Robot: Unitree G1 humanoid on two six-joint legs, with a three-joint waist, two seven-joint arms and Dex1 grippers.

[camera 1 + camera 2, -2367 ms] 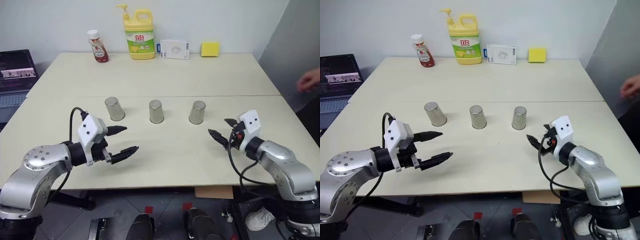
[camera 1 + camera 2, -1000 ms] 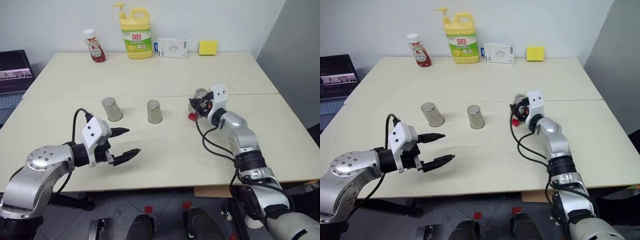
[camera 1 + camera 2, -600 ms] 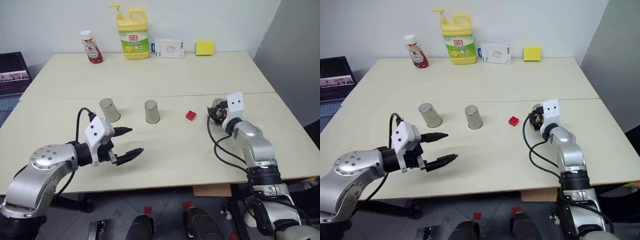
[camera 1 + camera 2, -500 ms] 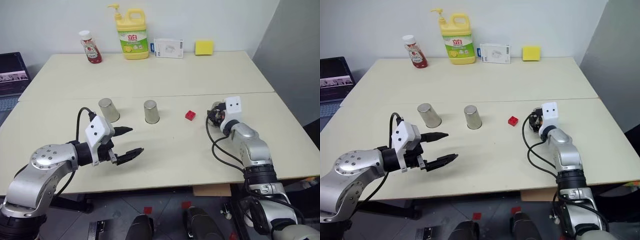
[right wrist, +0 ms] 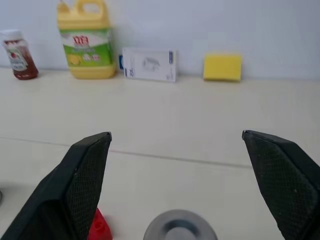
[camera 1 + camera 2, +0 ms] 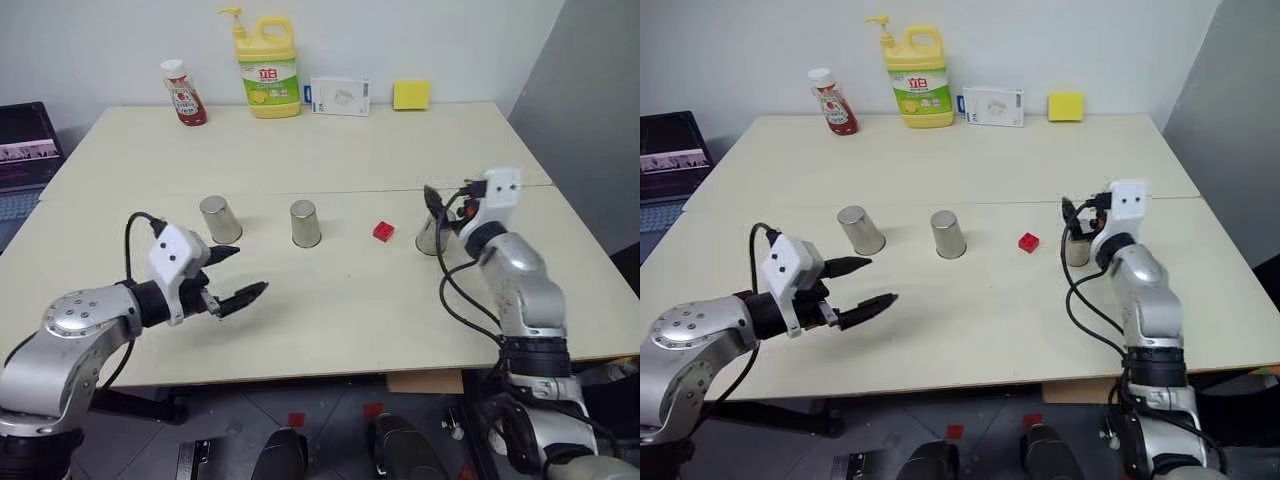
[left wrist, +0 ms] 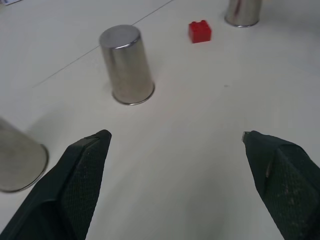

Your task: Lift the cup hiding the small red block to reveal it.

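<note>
Red block uncovered, cup set down beside it

The small red block (image 6: 383, 231) lies bare on the pale desk (image 6: 330, 300), out in the open between the middle cup (image 6: 305, 223) and the cup (image 6: 432, 236) at the right. That right-hand cup stands upside down on the desk, just beside the block but not touching it. A third cup (image 6: 219, 218) stands upside down at the left, so the three cups and the block form a loose row across the desk.

The right tool (image 6: 448, 204) is released, its two black fingers spread wide and gripping nothing. It hangs just above and behind the right-hand cup; in the right wrist view the cup's round base (image 5: 180, 226) shows low between the spread fingers (image 5: 82, 175), with a corner of the red block beside it.

The left tool (image 6: 236, 277) is also released and empty, its fingers parted, held over bare desk in front of the left cup, well apart from the block. Its wrist view looks across at the middle cup (image 7: 127, 65), the block (image 7: 200, 31) and the base of the right cup beyond.

Along the far edge of the desk stand a white-capped sauce bottle (image 6: 185, 93), a yellow detergent jug (image 6: 268, 67), a white box (image 6: 338, 96) and a yellow sponge (image 6: 411, 95). A laptop (image 6: 27, 150) sits off the desk's left side
</note>
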